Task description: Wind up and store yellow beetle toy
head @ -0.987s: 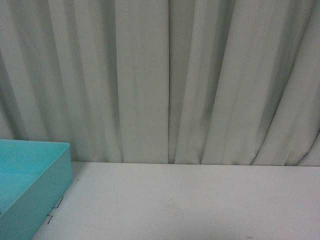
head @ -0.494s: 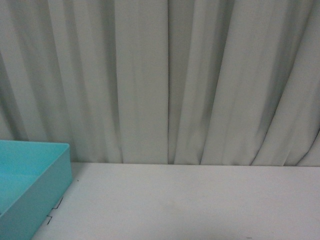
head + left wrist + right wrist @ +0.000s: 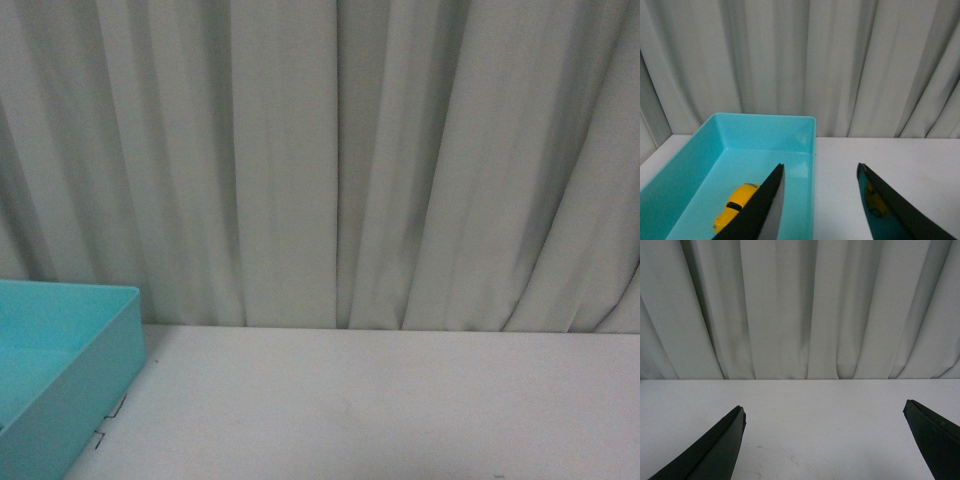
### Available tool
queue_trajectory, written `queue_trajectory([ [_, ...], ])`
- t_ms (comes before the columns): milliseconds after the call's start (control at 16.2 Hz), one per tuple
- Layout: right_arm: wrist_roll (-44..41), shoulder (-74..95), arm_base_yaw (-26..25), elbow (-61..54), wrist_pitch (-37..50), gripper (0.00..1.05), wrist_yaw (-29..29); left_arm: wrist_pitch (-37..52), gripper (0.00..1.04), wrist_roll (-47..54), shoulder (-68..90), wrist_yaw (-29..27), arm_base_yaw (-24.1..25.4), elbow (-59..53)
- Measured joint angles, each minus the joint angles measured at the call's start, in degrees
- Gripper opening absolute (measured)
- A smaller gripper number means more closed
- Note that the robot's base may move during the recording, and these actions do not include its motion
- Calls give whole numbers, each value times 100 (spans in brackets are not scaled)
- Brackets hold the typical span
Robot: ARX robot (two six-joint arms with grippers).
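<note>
The yellow beetle toy lies on the floor of the turquoise bin, seen in the left wrist view. My left gripper is open above the bin's right wall, one finger over the bin and the other over the white table. The toy is apart from the fingers; a yellow reflection shows on the inner face of one finger. My right gripper is open wide over bare white table, holding nothing. In the front view only a corner of the bin shows, with neither gripper nor the toy.
Grey-white curtains hang close behind the table's far edge. The white table stretches to the right of the bin. Small black marks lie on the table by the bin's corner.
</note>
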Motion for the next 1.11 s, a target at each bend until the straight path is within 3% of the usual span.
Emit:
queue_trajectory([
  [123,0,0,0,0,0,98,0,0,63,0,0,0,0,0],
  [309,0,2,0,0,-2,98,0,0,98,0,0,0,0,0],
  [1111,0,0,0,0,-2,98,0,0,98,2,0,0,0,0],
])
